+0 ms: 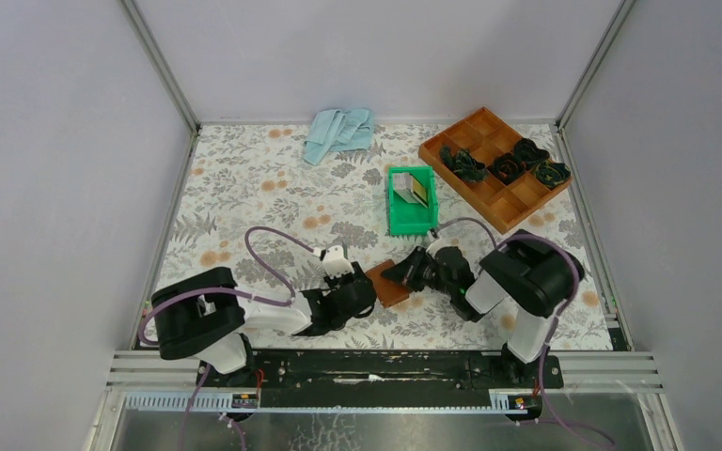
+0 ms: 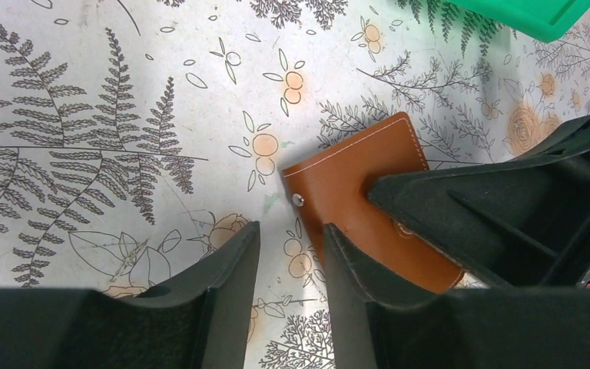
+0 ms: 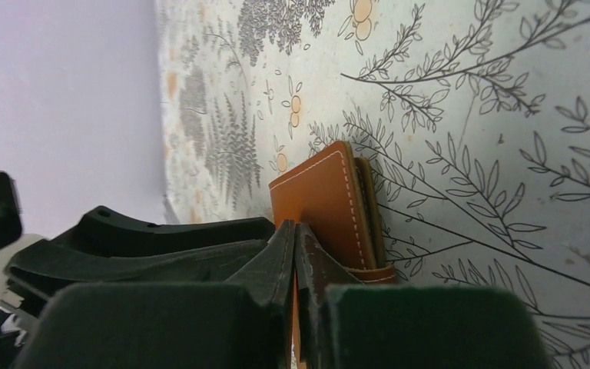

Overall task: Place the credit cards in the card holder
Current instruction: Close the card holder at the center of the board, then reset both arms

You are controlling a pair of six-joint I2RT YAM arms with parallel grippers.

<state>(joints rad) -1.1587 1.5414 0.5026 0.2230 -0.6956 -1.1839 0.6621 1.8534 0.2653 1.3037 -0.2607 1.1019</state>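
The holder (image 2: 353, 188) lay on the worktop (image 2: 84, 77), right between the two claws. It looked small and light. It was brown leather, so it was likely soft and bendy, not hard. A thing like that could slide on the worktop or flop shut when let go. The best place to take it was probably a thin edge or the flap. One claw would need to keep it in place while a card went in.

The cards (image 1: 417, 192) were not with it. They sat in the green bin (image 1: 397, 205), well apart from the holder. They looked thin and flat. Cards like these were likely stiff and smooth, so they could slip. A pinch on a short edge seemed the safest way to lift one.

The right claw (image 3: 295, 234) had its two fingers pressed together. A thin strip of brown showed between them, so it seemed to pinch an edge of the holder.

The left claw (image 2: 290, 234) had its fingers apart, with bare worktop showing in the gap. It held nothing. One finger lay over the near edge of the holder, but I could not tell if it pressed down on it.
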